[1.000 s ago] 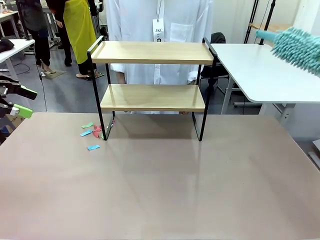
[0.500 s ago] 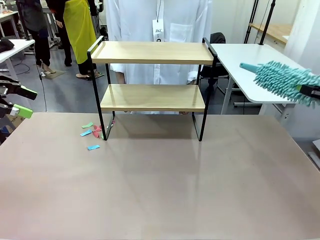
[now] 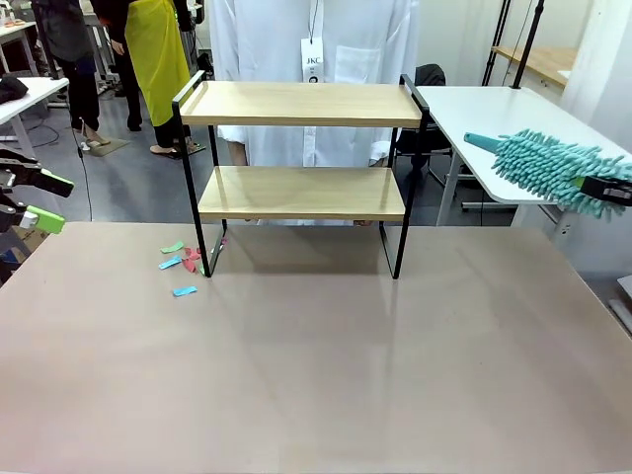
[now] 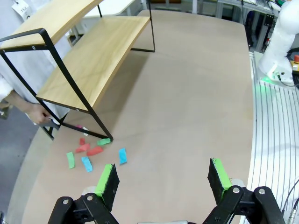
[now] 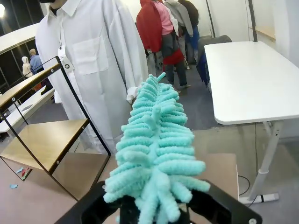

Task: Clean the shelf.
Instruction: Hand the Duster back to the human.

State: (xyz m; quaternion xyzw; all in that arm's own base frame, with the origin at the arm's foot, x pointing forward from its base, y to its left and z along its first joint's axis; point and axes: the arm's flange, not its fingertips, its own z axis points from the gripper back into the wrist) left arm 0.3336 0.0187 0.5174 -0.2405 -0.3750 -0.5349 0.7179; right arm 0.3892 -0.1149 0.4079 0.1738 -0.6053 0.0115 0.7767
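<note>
While the small two-tier shelf of light wooden boards in a thin black metal frame (image 3: 301,168) stands upper centre of the front view on the big beige table (image 3: 316,375), a person in a white coat (image 3: 316,39) is right behind it. Both boards look bare. Coloured paper scraps, red, green and blue (image 3: 182,263), lie on the table by the shelf's lower-left leg. The left gripper (image 3: 38,201) sits at the left edge with its green-padded fingers spread wide, nothing between them. At the right edge, the right gripper (image 5: 154,212) is clamped on a fluffy teal microfibre duster (image 3: 548,170), well apart from the shelf.
</note>
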